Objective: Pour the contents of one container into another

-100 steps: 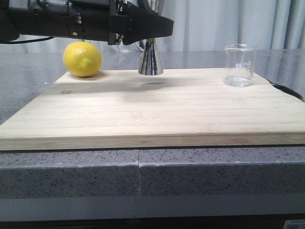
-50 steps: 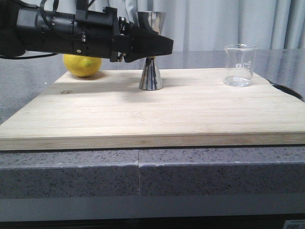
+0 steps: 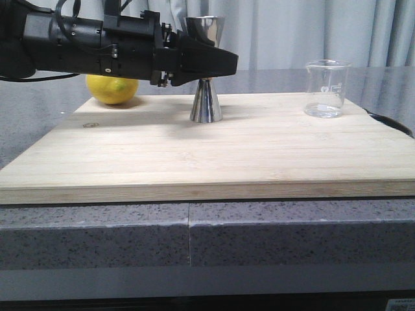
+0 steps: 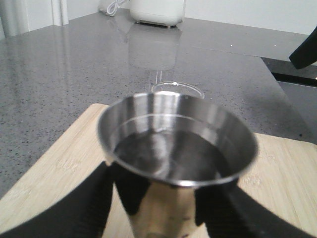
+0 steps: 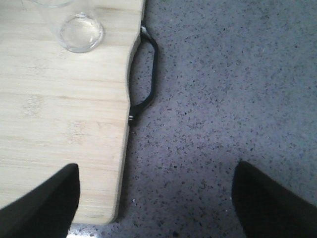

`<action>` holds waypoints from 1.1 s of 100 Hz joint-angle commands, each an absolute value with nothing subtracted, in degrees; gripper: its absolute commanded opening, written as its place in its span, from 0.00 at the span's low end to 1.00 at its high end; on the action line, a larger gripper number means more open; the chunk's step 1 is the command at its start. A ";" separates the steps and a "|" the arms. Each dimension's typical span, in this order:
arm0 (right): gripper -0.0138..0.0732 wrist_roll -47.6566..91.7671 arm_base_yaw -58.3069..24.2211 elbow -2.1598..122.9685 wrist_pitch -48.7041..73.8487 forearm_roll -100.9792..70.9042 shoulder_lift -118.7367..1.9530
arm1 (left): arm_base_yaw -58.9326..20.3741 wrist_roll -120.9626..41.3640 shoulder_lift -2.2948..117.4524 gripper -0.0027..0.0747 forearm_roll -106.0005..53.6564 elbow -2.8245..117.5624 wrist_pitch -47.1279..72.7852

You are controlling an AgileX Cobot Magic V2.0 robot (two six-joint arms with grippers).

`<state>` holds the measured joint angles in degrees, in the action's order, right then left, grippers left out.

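The steel jigger (image 3: 206, 103) stands upright on the wooden board (image 3: 207, 155), near its back middle. My left gripper (image 3: 217, 65) reaches in from the left and is opening around the jigger at its narrow waist, which the black fingers hide. In the left wrist view the jigger's top cup (image 4: 173, 148) fills the picture, a finger on each side below it. The clear glass beaker (image 3: 326, 89) stands at the board's back right, also in the right wrist view as the beaker (image 5: 79, 32). My right gripper (image 5: 156, 198) is open and empty over the board's right edge.
A yellow lemon (image 3: 111, 91) lies at the board's back left, partly behind the left arm. A black handle (image 5: 148, 74) sticks out from the board's right edge. Grey speckled countertop (image 5: 223, 99) surrounds the board. A white appliance (image 4: 156, 12) stands far off on the counter.
The left gripper has come down with the jigger, from hanging above the board to standing on it. Since half a second ago it has hardly moved. The beaker and lemon are unmoved.
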<state>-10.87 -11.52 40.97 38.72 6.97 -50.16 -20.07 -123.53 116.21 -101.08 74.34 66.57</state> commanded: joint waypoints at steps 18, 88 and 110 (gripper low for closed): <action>0.81 -10.91 -11.32 42.97 35.34 8.09 -49.44 | -20.35 -117.47 110.83 0.75 -100.94 76.25 67.24; 0.81 -10.91 -11.32 42.97 35.34 8.09 -49.44 | -20.35 -55.11 83.27 0.74 -36.43 76.39 46.82; 0.81 -10.91 -11.32 42.97 35.34 8.09 -49.44 | -20.35 -27.01 75.99 0.74 -11.20 76.39 51.42</action>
<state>-10.87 -11.52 40.97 38.73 6.97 -50.16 -20.07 -39.13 80.19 -19.53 74.75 51.00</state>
